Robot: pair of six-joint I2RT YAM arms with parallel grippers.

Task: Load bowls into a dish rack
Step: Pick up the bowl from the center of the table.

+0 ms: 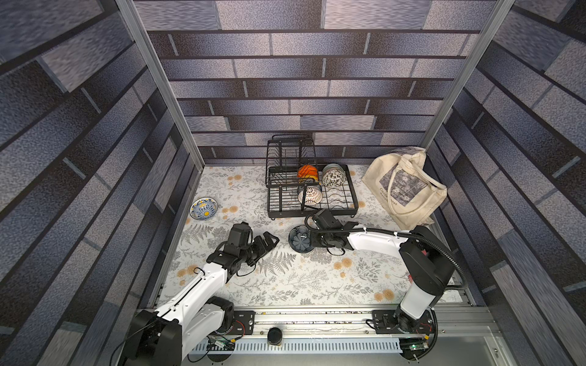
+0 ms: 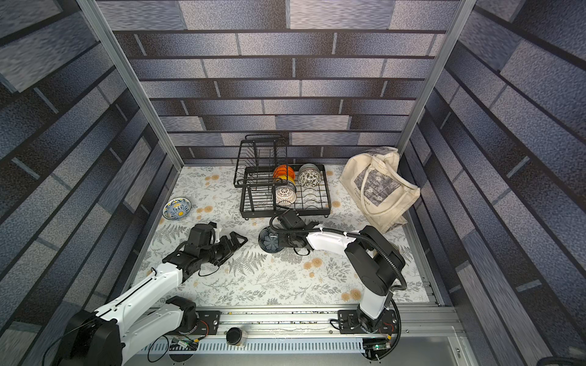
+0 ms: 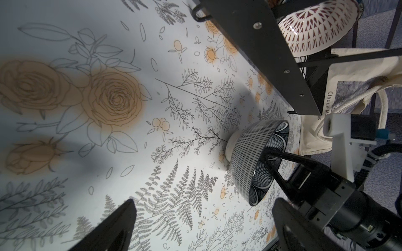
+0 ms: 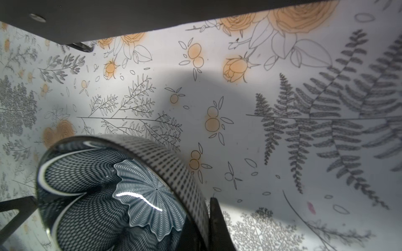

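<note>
Bimanual cell from above: one bowl pinched at the rim, others racked, one loose.
Across the lower middle of both top views, floral table cover (image 1: pixel 285 285). At centre, near the back wall, black wire dish rack (image 1: pixel 352 187), holding on edge an orange bowl (image 1: pixel 306 171), a black-and-white patterned bowl (image 1: pixel 333 178) to its right and a white lattice bowl (image 1: pixel 310 195) nearer the frame's bottom. Right of the rack and apart from it, cream tote bag (image 1: pixel 406 190). Just below the rack in the top views, right gripper (image 3: pixel 267 154), pressed together on the rim of the dark leafy-patterned bowl (image 1: pixel 299 240), mouth up; lifted or resting on the cover, not discernible. Left of that bowl, near but not touching, left gripper (image 1: pixel 269 240), jaws spread wide, nothing between them. At middle left, well apart from the rack, blue-yellow patterned bowl (image 1: pixel 204 207), alone on the cover.
</note>
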